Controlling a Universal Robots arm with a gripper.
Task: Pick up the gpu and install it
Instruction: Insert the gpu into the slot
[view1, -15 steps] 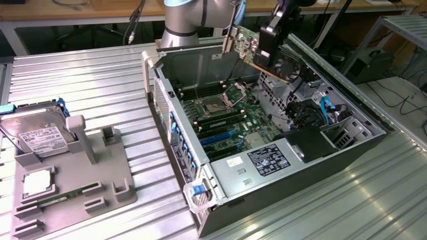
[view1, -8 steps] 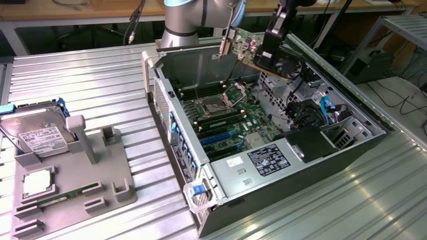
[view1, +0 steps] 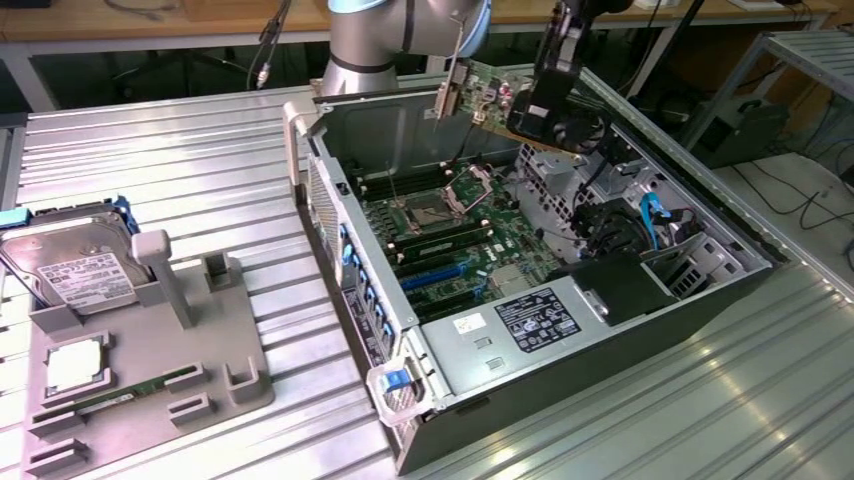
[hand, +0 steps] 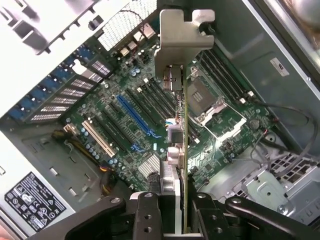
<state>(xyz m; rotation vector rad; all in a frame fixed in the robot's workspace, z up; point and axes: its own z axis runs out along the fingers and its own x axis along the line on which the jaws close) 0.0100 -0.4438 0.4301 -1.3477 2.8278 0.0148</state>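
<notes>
Currently the gpu (view1: 514, 105) hangs in the air over the far end of the open case (view1: 323, 175), clear of everything inside it. The gripper (view1: 547, 85) reaches down from above and is clamped on the card's edge, just by the black fan (view1: 558, 122). The silver bracket (view1: 447, 95) is at the end toward the exterior view's left. The card is tilted, with its fan end lower and toward the exterior view's right.

From the wrist, the gpu (hand: 185, 150) is seen edge-on as a thin green line running away from the gripper (hand: 179, 220), with the bracket (hand: 180, 35) at its far end. The black fingers (hand: 146, 215) sit tight on either side of the card and hold it. Beyond the card lies the motherboard (hand: 125, 130). A long blue slot (hand: 134, 116) runs on one side of the card's line, apart from it, and the CPU socket (hand: 202, 97) lies on the other side.

In the exterior view the motherboard (view1: 447, 225) covers the case floor, and a power supply (view1: 534, 320) with a label sits at the near end. The case lies on a ribbed metal table (view1: 174, 150). Well apart from it, at the exterior view's left, a grey holder (view1: 240, 340) carries a hard drive (view1: 80, 275), a CPU (view1: 78, 365) and a RAM stick (view1: 127, 392).
</notes>
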